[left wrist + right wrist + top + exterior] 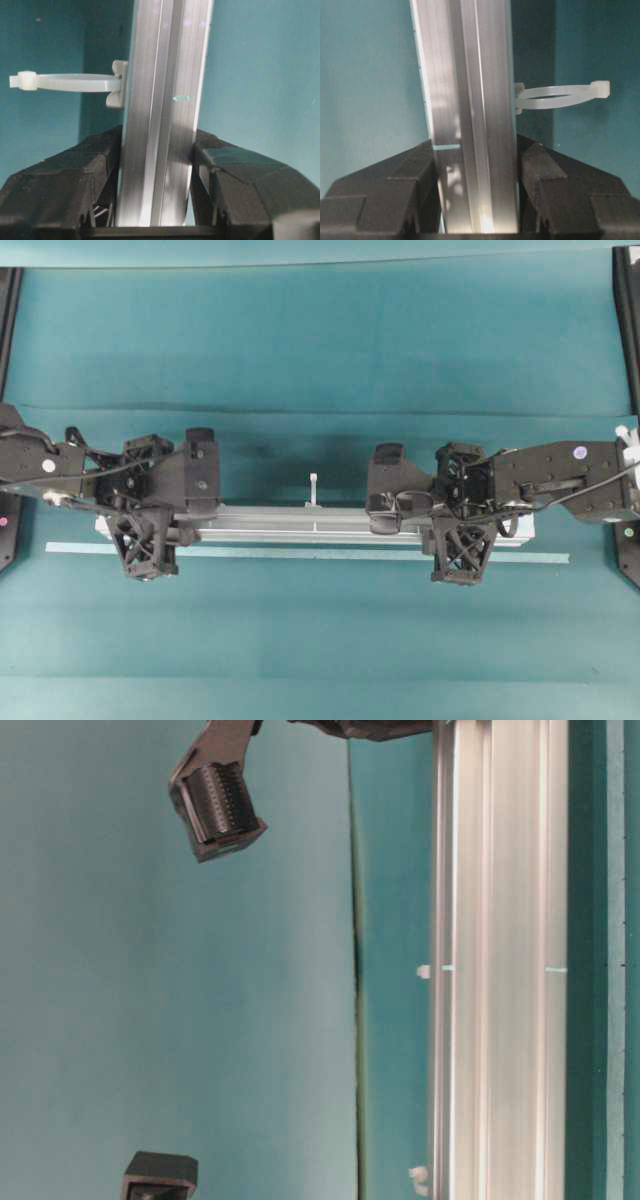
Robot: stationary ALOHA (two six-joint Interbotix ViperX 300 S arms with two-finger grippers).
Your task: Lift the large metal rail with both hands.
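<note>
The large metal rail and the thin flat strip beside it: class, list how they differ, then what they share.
1. The large metal rail is thick, silver and grooved; the flat strip is thin, pale and plain.
2. The rail is shorter; the strip reaches further at both ends.
3. Both grippers' jaws clamp the rail; the strip is ungripped.
Shared: both run lengthwise, parallel, across the teal table.

Overhead: I look straight down on the desk (320, 340).
Wrists: both close along the rail (162, 115).
Table-level: sideways, near.
</note>
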